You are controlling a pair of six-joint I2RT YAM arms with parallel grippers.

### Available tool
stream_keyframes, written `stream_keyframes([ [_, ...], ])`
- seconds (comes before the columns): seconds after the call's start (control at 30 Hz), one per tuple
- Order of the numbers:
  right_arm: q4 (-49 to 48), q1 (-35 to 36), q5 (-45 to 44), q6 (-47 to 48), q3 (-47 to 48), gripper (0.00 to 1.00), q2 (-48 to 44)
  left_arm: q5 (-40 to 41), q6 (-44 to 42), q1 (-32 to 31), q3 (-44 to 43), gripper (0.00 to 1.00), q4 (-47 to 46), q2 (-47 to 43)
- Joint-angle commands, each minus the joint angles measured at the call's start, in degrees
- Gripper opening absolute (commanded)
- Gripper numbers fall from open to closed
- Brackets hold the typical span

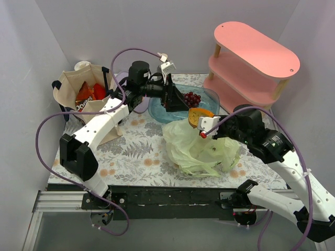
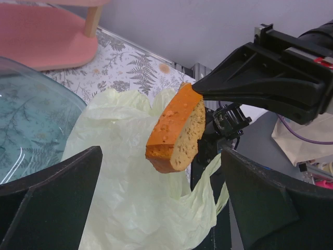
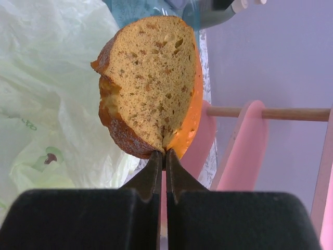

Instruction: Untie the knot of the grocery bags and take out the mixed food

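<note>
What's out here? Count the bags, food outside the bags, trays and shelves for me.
Bags: 2, canvas tote and green plastic bag
Food outside bags: 2, grapes and bread slice
Trays: 2, blue tray and purple tray
Shelves: 1, pink shelf
Total: 7

Only faint, illegible print on pale-green plastic bag

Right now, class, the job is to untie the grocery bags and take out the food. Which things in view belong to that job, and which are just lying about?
Part of the job:
- pale-green plastic bag
- canvas tote
- chip bag in the tote
- grapes
- bread slice, pinched in the right gripper
- blue tray under the grapes

Just lying about:
- pink shelf
</note>
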State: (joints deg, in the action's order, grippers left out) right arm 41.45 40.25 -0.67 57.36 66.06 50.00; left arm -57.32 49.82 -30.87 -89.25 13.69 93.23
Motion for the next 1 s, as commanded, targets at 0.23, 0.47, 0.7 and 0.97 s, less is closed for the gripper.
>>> stream_keyframes([
  [0.23,-13.33,0.27,5.23,1.52,1.87,0.01,1.85,2.83,2.2,-0.86,-0.04,0.94,-0.24,4.15],
  [0.47,-15.43,0.27,-1.42,-2.07,0.21,0.37,3.97,0.71,-0.33,-0.25,-0.75,0.0,0.53,3.63],
  [0.7,-12.63,-1.75,-14.01,-7.87,-0.84,0.66,0.2,35.04,-7.1,4.06,4.42,0.0,8.98,-10.05],
  [0.97,-11.48,-9.92,-9.62,-14.9,-3.84,0.66,-1.58,65.56,-13.17,6.79,8.58,0.0,4.41,-9.84],
])
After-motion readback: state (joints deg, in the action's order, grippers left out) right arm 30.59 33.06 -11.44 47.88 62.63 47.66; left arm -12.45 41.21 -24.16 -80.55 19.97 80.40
